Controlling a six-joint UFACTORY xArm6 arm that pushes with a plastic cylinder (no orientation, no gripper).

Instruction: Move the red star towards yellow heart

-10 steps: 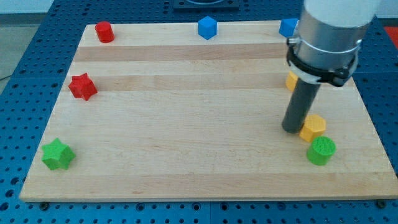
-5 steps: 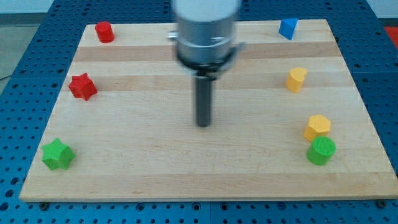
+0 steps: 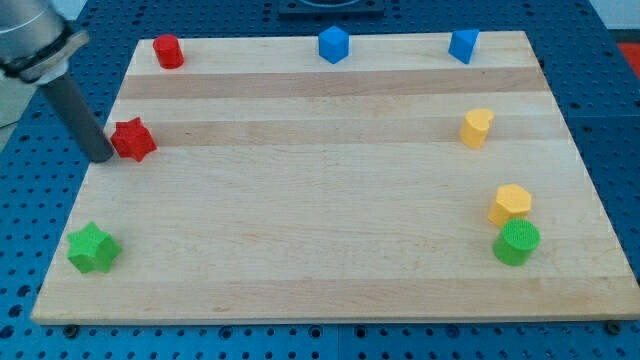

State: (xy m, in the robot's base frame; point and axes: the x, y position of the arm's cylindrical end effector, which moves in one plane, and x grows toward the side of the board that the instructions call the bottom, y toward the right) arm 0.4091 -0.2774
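At the view's left edge of the wooden board (image 3: pixel 330 200), my tip (image 3: pixel 101 157) stands just beside the red star (image 3: pixel 132 139), on its left side, and it seems to touch it. I have no jaws, only a bare dark rod that holds nothing. The yellow heart (image 3: pixel 477 128) lies far across the board at the view's right, above the yellow hexagon (image 3: pixel 510 203) and the green cylinder (image 3: pixel 517 242).

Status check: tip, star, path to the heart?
My tip at red star's left side. Yellow heart far right. No blocks between them.
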